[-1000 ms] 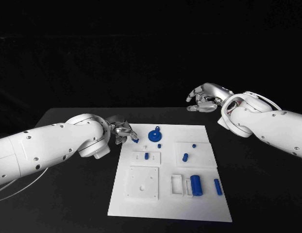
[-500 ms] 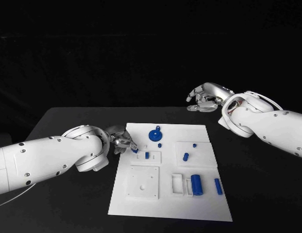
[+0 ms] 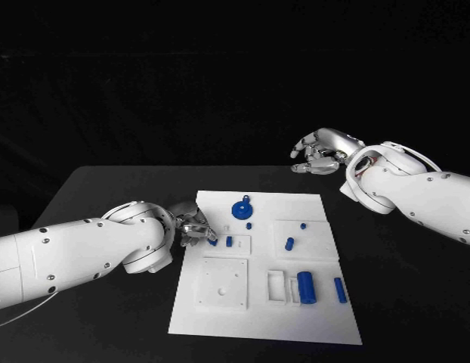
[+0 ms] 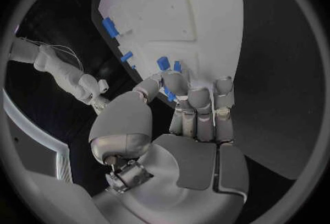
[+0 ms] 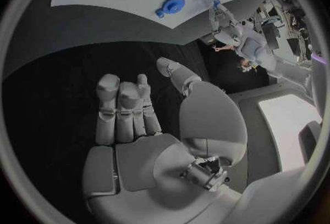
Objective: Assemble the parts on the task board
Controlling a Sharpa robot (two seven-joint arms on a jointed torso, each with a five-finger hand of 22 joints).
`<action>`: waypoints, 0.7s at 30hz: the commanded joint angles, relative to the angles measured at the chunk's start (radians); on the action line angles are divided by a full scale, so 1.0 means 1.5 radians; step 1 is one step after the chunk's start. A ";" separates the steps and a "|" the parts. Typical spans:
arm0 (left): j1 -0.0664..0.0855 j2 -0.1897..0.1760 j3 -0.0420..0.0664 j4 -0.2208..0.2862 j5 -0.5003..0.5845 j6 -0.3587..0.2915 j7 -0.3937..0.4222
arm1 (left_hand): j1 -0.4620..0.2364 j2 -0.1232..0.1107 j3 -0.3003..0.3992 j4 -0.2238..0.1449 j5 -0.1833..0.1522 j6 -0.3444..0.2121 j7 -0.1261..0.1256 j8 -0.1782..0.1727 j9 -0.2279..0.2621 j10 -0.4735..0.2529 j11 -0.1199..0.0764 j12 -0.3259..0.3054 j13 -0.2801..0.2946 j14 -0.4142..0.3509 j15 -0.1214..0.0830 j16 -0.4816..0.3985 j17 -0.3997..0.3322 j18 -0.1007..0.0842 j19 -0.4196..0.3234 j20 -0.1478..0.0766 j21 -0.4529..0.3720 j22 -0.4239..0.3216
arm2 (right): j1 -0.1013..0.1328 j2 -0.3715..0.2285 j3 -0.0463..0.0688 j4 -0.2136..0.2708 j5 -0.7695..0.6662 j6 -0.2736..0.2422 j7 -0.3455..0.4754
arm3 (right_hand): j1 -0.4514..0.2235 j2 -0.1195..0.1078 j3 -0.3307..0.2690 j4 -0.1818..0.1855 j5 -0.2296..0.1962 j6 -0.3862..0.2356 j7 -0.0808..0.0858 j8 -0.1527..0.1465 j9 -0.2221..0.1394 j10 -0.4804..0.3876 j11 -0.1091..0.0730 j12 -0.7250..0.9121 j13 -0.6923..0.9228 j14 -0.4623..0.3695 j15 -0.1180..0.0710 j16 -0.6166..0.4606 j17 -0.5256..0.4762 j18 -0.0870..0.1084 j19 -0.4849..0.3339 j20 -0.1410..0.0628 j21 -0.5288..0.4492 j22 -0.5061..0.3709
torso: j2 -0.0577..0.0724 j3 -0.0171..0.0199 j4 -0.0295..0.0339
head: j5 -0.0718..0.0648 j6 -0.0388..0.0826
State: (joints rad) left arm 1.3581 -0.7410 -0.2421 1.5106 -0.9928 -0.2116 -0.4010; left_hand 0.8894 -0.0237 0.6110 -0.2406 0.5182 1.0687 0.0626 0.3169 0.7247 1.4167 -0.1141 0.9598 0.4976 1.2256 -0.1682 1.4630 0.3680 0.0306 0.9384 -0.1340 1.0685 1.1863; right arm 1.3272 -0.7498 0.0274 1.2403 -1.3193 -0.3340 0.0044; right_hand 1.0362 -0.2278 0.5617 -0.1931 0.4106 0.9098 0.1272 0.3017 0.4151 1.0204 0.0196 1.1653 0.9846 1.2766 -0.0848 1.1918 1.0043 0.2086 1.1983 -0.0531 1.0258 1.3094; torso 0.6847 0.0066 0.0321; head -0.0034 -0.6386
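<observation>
- Your table [image 3: 104,189] is black, and the white board [image 3: 266,318] lies flat at its middle, long side running from the near edge toward the far edge.
- Your left hand [image 3: 192,223] sits at the board's left edge, about level with the small square plate. Its fingers are curled together and pinch a small blue peg [image 3: 212,242] at the tips; the left wrist view shows the peg [image 4: 167,93] caught between thumb and fingers, just over the board's edge.
- Your right hand [image 3: 320,153] hangs off the board, beyond its far right corner, fingers loosely curled and apart, holding nothing. It is well clear of every part.
- The round blue wheel [image 3: 242,209] stands near the board's far edge; judge it rigid plastic, light, best taken by its rim or raised hub.
- The thick blue cylinder [image 3: 306,288] lies toward the near right part of the board, with a thin blue bar [image 3: 340,290] just beside it. Both look hard and smooth, so they may roll or slip; grip across the middle.
- The short pegs [image 3: 289,244] in the middle plates are tiny and light. Pinch them at the top with fingertips only, and expect them to tip easily.
</observation>
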 commanded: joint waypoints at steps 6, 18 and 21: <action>-0.003 0.006 0.001 -0.010 -0.012 0.004 0.002 | 0.004 -0.004 0.000 0.005 -0.005 0.091 -0.049 0.035 0.082 -0.003 -0.004 0.004 0.001 0.020 -0.027 0.003 0.001 0.008 0.003 -0.092 0.004 0.001 | 0.000 -0.001 0.000 0.001 -0.003 0.004 0.003 | 0.003 -0.005 -0.001 0.003 0.006 0.000 0.004 -0.002 -0.001 -0.001 0.000 0.001 -0.001 -0.002 -0.003 -0.004 -0.001 0.035 0.000 -0.006 -0.003 0.009 | 0.000 0.0002 -0.0011 | -0.002 -0.002; -0.003 0.010 0.001 -0.012 -0.020 0.019 0.000 | 0.003 -0.005 -0.001 0.009 -0.011 0.097 -0.050 0.037 0.085 -0.003 -0.005 0.006 0.002 0.021 -0.026 0.005 0.002 0.008 0.002 -0.092 0.004 0.002 | 0.000 -0.001 0.000 0.003 -0.003 0.004 0.004 | 0.003 -0.005 -0.001 0.003 0.008 0.000 0.004 -0.002 -0.001 -0.001 0.000 0.001 -0.001 -0.002 -0.003 -0.004 -0.001 0.035 0.000 -0.005 -0.003 0.009 | 0.000 0.0006 -0.0005 | -0.003 -0.003; -0.003 0.010 0.001 -0.011 -0.020 0.021 -0.001 | 0.002 -0.006 -0.001 0.010 -0.012 0.098 -0.051 0.038 0.086 -0.003 -0.006 0.007 0.002 0.021 -0.026 0.005 0.002 0.008 0.002 -0.092 0.004 0.002 | 0.000 -0.001 0.000 0.003 -0.003 0.004 0.004 | 0.003 -0.005 -0.001 0.003 0.008 0.000 0.004 -0.002 -0.001 -0.001 0.000 0.001 -0.001 -0.002 -0.003 -0.004 -0.001 0.035 0.000 -0.005 -0.003 0.009 | 0.000 0.0005 -0.0007 | -0.003 -0.003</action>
State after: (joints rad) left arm 1.3535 -0.7282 -0.2412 1.4913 -1.0148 -0.2014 -0.4018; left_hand 0.8816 -0.0315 0.6081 -0.2321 0.5060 1.0688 0.0625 0.3459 0.7247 1.4163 -0.1141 0.9642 0.4991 1.2270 -0.1736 1.4645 0.3700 0.0306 0.9383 -0.1340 1.0685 1.1889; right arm 1.3272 -0.7511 0.0274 1.2434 -1.3193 -0.3339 0.0044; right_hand 1.0362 -0.2278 0.5617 -0.1931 0.4183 0.9087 0.1277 0.3017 0.4151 1.0204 0.0196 1.1653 0.9835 1.2766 -0.0848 1.1919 1.0043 0.2085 1.1987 -0.0573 1.0257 1.3095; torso 0.6848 0.0077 0.0314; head -0.0080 -0.6429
